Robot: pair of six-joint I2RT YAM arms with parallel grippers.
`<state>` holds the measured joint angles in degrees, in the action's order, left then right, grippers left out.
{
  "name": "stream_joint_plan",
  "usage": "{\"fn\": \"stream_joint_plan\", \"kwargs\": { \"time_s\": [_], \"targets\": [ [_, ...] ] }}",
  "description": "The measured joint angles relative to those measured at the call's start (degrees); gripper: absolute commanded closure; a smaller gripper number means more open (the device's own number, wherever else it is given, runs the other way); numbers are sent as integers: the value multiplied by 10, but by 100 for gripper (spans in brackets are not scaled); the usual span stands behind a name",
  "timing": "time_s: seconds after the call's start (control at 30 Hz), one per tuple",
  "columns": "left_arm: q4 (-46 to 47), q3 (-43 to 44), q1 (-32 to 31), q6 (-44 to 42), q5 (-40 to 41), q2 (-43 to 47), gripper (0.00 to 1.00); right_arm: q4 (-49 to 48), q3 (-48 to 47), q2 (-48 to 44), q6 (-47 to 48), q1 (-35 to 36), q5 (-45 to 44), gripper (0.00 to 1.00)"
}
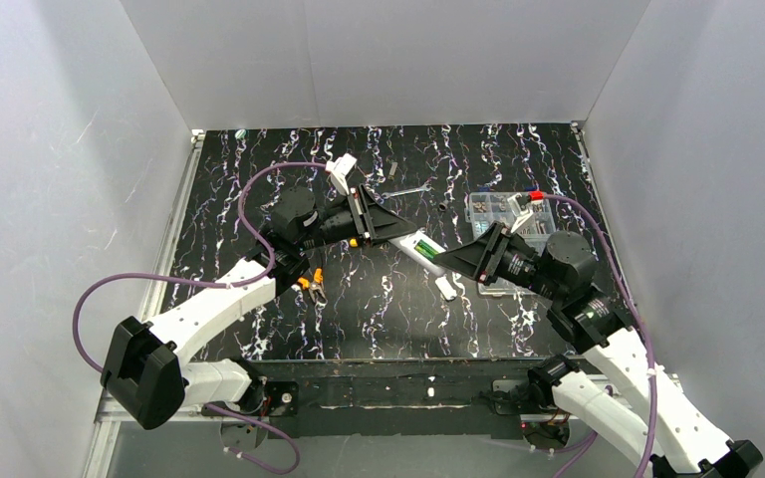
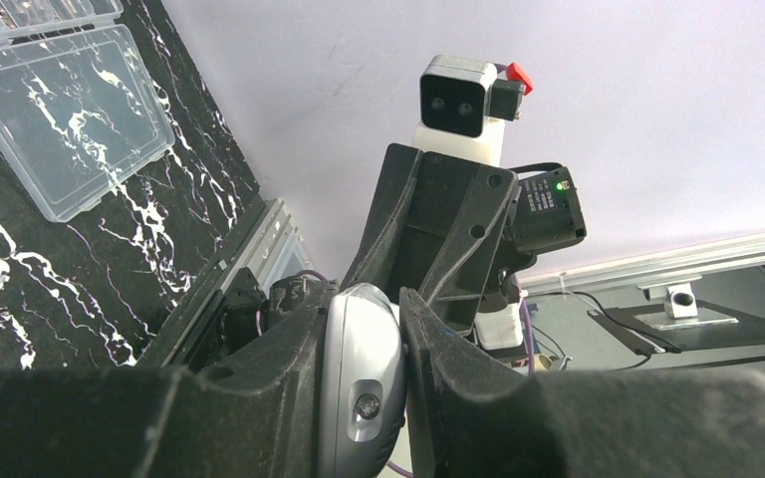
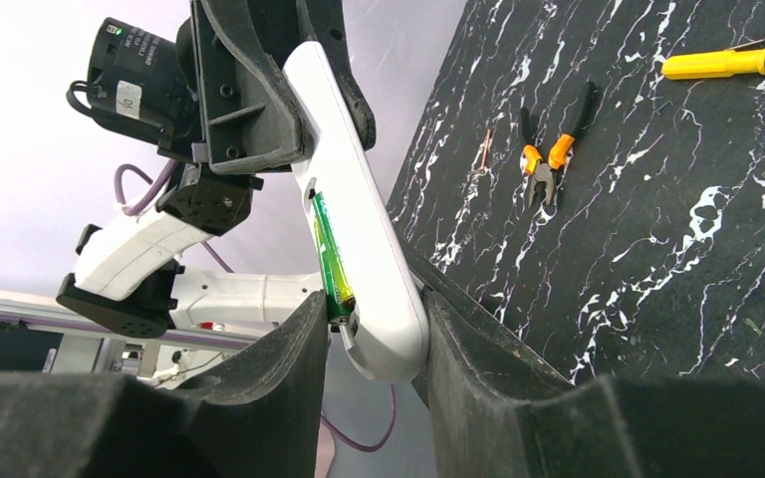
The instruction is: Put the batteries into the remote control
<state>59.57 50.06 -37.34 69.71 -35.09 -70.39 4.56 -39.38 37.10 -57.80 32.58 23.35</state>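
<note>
Between left fingers [image 2: 478, 388] and between right fingers [image 3: 488, 378], remote control [image 3: 359, 219], battery [image 3: 331, 254] inside.

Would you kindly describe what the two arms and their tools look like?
Both arms have white shells, black joints and a trailing purple cable. The left tool and right tool are black with wedge-shaped fingers; the right one's white camera mount has a red tab.
</note>
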Motion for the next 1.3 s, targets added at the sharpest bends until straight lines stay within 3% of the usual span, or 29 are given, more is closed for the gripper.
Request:
{"fn": "stream_joint_plan", "kwargs": {
  "time_s": [0.17, 0.43, 0.57, 0.63, 0.77, 0.87, 1.3],
  "targets": [
    [-3, 0, 2, -3, 0, 0, 100, 20, -16, 14, 21, 0, 4, 68],
    [-17, 0, 2, -11, 2, 0, 100, 48, -28, 28, 49, 8, -2, 80],
    [-24, 0, 3, -16, 2, 0, 100, 59, -34, 34, 57, 12, -5, 81],
    [-26, 0, 4, -17, 2, 1, 100, 60, -34, 35, 59, 14, -6, 74],
    [-29, 0, 4, -21, 2, 4, 100, 61, -37, 29, 73, 16, -7, 49],
    [-32, 0, 2, -22, 2, 7, 100, 64, -40, 19, 98, 17, -20, 39],
    [-46, 0, 1, -23, 2, 8, 100, 59, -54, -6, 110, 17, -92, 35]
  ]
}}
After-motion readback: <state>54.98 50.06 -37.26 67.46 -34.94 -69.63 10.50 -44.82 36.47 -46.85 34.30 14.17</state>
